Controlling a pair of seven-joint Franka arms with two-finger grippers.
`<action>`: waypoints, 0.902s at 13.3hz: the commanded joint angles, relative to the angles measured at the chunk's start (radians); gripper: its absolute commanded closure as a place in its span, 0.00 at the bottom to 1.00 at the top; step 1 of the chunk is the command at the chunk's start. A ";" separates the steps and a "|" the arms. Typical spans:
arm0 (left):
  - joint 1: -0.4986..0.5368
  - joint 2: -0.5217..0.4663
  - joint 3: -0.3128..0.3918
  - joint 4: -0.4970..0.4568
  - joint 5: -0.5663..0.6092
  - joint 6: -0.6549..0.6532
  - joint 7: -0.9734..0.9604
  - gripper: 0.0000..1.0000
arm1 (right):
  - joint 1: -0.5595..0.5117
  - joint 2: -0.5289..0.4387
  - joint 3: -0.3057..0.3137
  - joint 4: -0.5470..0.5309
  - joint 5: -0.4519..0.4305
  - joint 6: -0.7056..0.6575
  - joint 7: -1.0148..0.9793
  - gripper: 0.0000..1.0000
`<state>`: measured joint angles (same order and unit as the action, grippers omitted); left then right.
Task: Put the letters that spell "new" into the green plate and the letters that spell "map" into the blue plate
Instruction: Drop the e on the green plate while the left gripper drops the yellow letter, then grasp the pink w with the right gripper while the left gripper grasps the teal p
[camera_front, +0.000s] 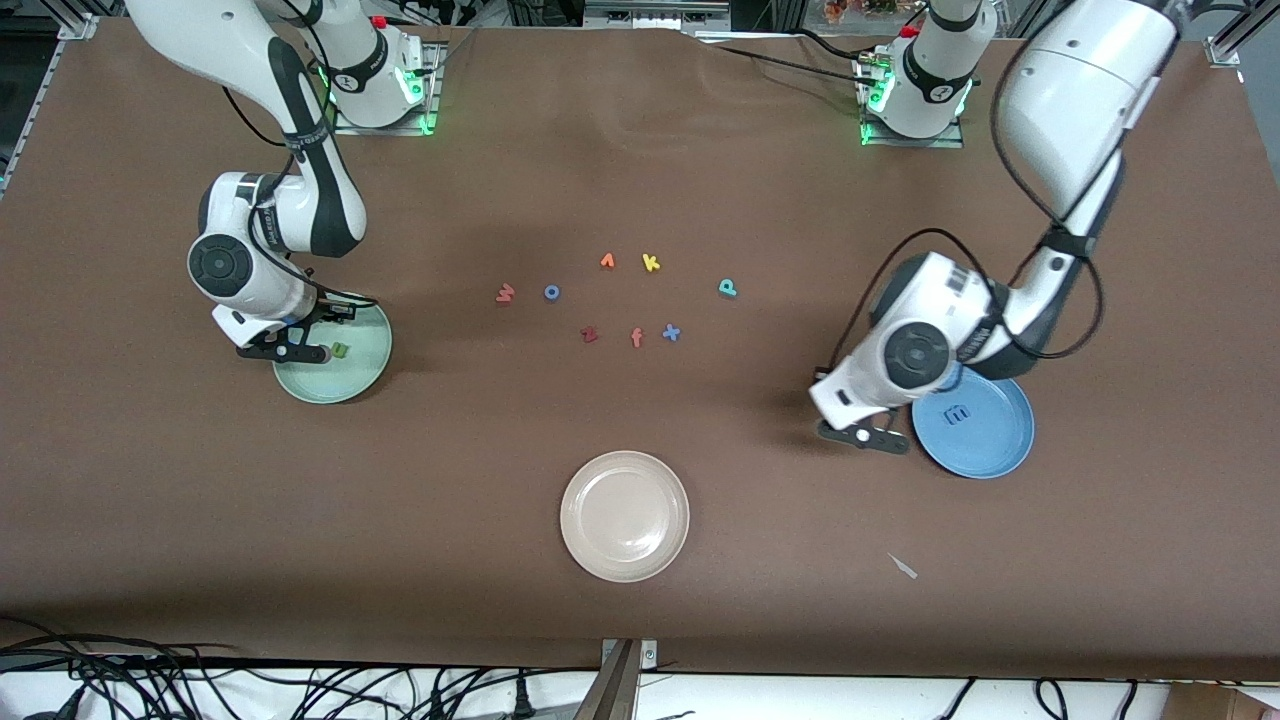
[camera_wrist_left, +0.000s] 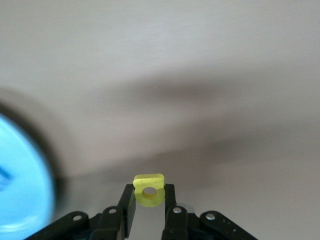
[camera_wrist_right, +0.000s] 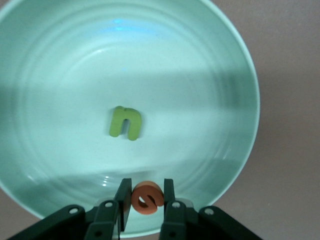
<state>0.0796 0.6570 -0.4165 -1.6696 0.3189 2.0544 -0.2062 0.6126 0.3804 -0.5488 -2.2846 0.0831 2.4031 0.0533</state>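
Note:
My right gripper (camera_wrist_right: 147, 192) (camera_front: 288, 350) hangs over the green plate (camera_wrist_right: 45, 60) (camera_front: 365, 375), shut on the orange e (camera_wrist_right: 147, 196). The green n (camera_wrist_right: 126, 122) (camera_front: 340, 350) lies flat in that plate. My left gripper (camera_wrist_left: 149, 189) (camera_front: 865, 435) is shut on the yellow a (camera_wrist_left: 149, 190), over bare table just beside the blue plate (camera_front: 990, 450) (camera_wrist_left: 20, 180). The blue m (camera_front: 957, 413) lies in the blue plate. The pinkish-red w (camera_front: 505, 293) and the teal p (camera_front: 728, 288) lie on the table among the loose letters.
Loose letters mid-table: a blue o (camera_front: 552, 292), an orange letter (camera_front: 607, 261), a yellow k (camera_front: 651, 263), a dark red z (camera_front: 589, 334), an orange-red f (camera_front: 636, 338), a blue x (camera_front: 671, 333). A beige-white plate (camera_front: 625, 515) sits nearest the front camera, a small pale scrap (camera_front: 903, 566) beside it.

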 joint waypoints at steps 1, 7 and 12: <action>0.104 -0.030 -0.010 -0.010 0.037 -0.042 0.208 1.00 | -0.002 -0.006 -0.002 -0.010 0.010 0.004 -0.023 0.00; 0.232 0.000 -0.002 -0.018 0.103 0.013 0.453 0.00 | 0.007 -0.095 0.012 0.034 0.013 -0.128 0.028 0.00; 0.232 -0.046 -0.091 -0.033 0.042 -0.037 0.279 0.00 | 0.013 -0.253 0.143 0.022 0.014 -0.317 0.372 0.00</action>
<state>0.3122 0.6459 -0.4475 -1.6778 0.3795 2.0439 0.1737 0.6230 0.1862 -0.4711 -2.2303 0.0889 2.1071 0.2733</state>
